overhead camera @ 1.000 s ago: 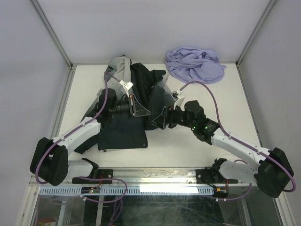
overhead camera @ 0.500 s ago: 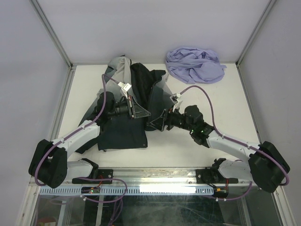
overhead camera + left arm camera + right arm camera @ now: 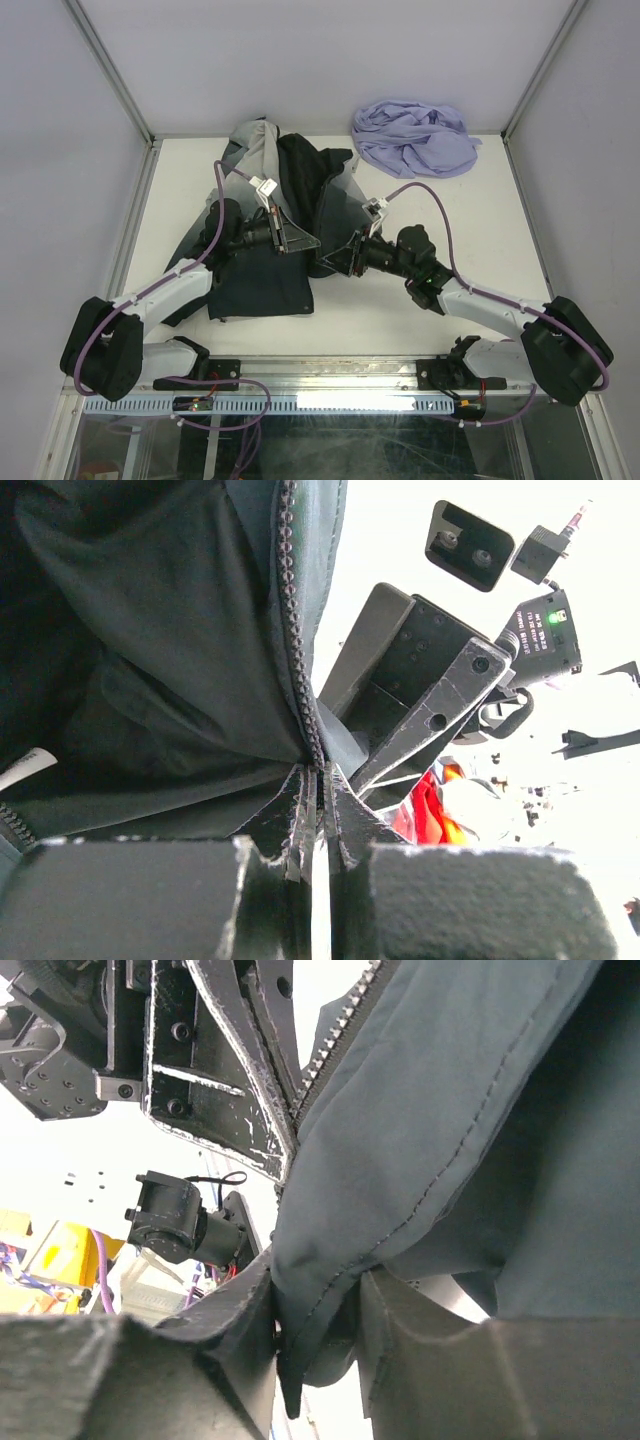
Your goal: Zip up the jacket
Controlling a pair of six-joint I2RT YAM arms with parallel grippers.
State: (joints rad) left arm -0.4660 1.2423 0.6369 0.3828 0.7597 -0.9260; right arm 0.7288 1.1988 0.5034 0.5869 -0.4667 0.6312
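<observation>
The jacket (image 3: 262, 285) lies crumpled on the left half of the table (image 3: 480, 220), reaching from the far edge toward the near one. My left gripper (image 3: 318, 780) is clamped tight on the zipper (image 3: 290, 630) edge, and the teeth run up out of that wrist view. The right gripper (image 3: 315, 1330) has its jaws standing narrow round a fold of hem. I cannot tell whether it truly pinches. From above, both tips are lost against dark cloth.

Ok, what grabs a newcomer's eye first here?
Two claws meet tip to tip over the black-to-grey long-sleeved jacket in the middle: the left claw shut on its zipper edge, the right claw pinching a fabric fold. A crumpled lavender cloth garment lies at the far right.
</observation>
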